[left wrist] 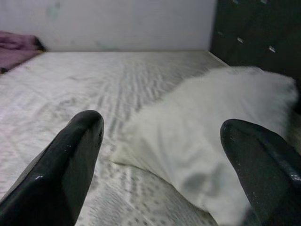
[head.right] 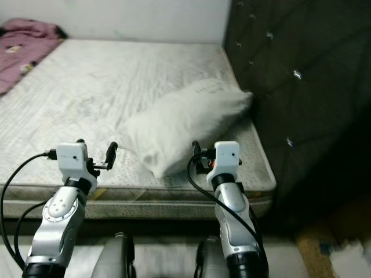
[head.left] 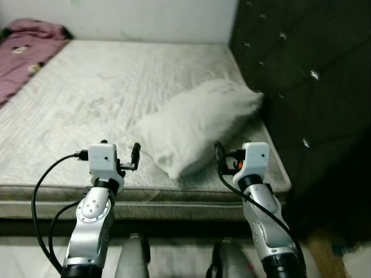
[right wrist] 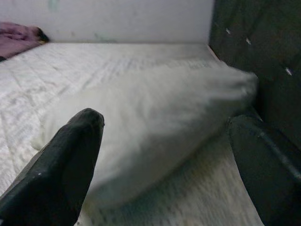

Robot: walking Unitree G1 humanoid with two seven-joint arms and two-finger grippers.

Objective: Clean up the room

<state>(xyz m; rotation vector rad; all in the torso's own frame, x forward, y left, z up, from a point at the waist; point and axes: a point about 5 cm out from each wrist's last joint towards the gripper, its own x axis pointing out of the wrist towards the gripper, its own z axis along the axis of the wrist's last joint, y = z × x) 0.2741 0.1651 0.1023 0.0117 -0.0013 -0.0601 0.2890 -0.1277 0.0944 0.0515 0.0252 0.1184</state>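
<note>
Left eye view looks down over a bare mattress [head.left: 110,98] with a white pillow [head.left: 197,124] lying slantwise across its near right part, one end close to the dark tufted headboard [head.left: 301,87] on the right, the other corner near the mattress's front edge. A purple blanket [head.left: 26,55] is bunched at the far left corner, well apart from the pillow, and a pale wall [head.left: 145,17] runs behind the bed.

Both silver arms are raised before the bed's front edge. The left pincer [left wrist: 164,155] is spread wide with nothing between its fingers [left wrist: 70,165]; in its wrist view the pillow's near corner lies on the mattress ahead, apart from both fingers. The right pincer [right wrist: 169,160] is likewise wide apart and holds nothing, with the pillow's long side ahead between its fingers [right wrist: 66,160] and the headboard just beyond the pillow's end. Black cables [head.left: 43,191] loop from each wrist.
</note>
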